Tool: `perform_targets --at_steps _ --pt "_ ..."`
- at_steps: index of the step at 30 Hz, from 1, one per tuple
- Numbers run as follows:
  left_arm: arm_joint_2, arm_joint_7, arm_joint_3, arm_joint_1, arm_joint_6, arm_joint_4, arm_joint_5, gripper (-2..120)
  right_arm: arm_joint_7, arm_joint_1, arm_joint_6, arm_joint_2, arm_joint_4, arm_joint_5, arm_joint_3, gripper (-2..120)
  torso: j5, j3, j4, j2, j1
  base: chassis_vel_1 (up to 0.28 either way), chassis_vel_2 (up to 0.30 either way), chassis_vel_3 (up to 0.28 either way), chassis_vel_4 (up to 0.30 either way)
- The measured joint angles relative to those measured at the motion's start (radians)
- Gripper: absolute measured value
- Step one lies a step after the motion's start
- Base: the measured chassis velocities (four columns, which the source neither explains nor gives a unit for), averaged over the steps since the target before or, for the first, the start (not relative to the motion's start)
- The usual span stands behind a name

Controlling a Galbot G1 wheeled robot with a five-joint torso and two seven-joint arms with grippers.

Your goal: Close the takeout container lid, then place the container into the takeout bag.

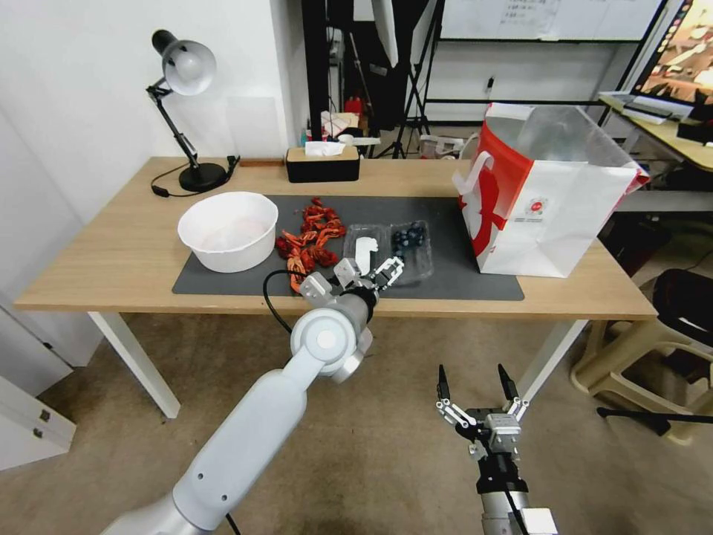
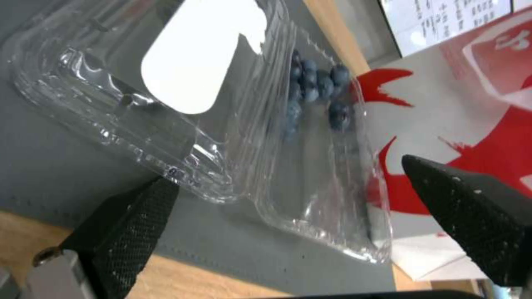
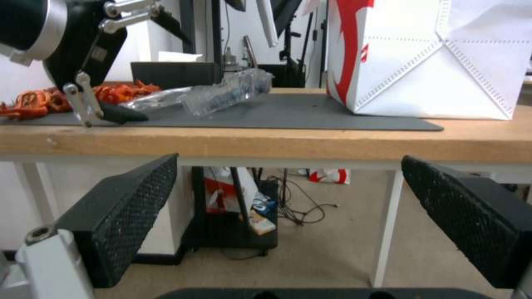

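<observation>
The takeout container (image 1: 390,249) lies open on the grey mat (image 1: 460,279), a clear clamshell with blueberries (image 2: 316,85) in its tray (image 2: 327,182). Its lid (image 1: 364,251) (image 2: 166,83), marked by a white sticker, is spread out beside the tray on the side away from the bag. My left gripper (image 1: 368,267) (image 2: 287,171) stands open at the container's near edge, one finger by the lid and one by the tray. The red-and-white takeout bag (image 1: 549,200) (image 3: 432,58) stands upright to the right, mouth open. My right gripper (image 1: 471,369) (image 3: 289,158) hangs open below the table's front edge.
A white bowl (image 1: 226,230) and a pile of red crayfish (image 1: 312,238) sit left of the container on the mat. A black tissue box (image 1: 323,163) and a desk lamp (image 1: 186,111) stand at the back. A beige plastic chair (image 1: 646,349) is to the right of the table.
</observation>
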Motion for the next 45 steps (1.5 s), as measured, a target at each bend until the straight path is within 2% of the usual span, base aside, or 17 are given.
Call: perform_targets --at_steps 9,11,19,24,27,38,45 --pt "0.011 0.103 -0.007 0.022 -0.056 -0.020 0.012 100 0.000 -0.010 0.017 0.008 -0.011 -0.014 -0.009 100 0.0001 0.000 0.0000 0.000 0.000 0.000 0.000 0.000 0.000" --pt "0.016 0.144 -0.002 0.031 -0.064 -0.024 0.038 100 0.000 -0.014 0.020 0.008 -0.011 -0.016 -0.010 100 0.0001 0.000 0.0000 0.000 0.000 0.000 0.000 0.000 0.000" --pt "0.042 0.230 0.029 0.026 -0.068 -0.028 0.128 100 0.001 -0.016 0.022 0.004 -0.008 -0.017 -0.010 100 0.0000 0.000 0.0000 0.000 0.000 0.000 0.000 0.000 0.000" --pt "0.050 0.250 0.040 0.024 -0.068 -0.028 0.150 100 0.001 -0.016 0.024 0.004 -0.007 -0.017 -0.010 100 0.0000 0.000 0.0000 0.000 0.000 0.000 0.000 0.000 0.000" --pt "0.068 0.304 0.065 0.014 -0.081 -0.019 0.211 100 0.003 -0.015 0.027 0.006 -0.009 -0.018 -0.010 100 0.0001 0.000 0.0000 0.000 0.000 0.000 0.000 0.000 0.000" --pt "0.077 0.362 0.085 -0.028 -0.096 0.006 0.239 100 0.009 -0.017 0.034 0.004 -0.011 -0.017 -0.008 100 0.0000 0.000 -0.0001 0.000 0.000 0.000 0.000 0.000 0.000" --pt "0.105 0.423 0.127 -0.047 -0.105 0.009 0.283 100 0.011 -0.015 0.035 0.005 -0.011 -0.017 -0.011 100 0.0000 0.000 0.0000 0.000 0.000 0.000 0.000 0.000 0.000"
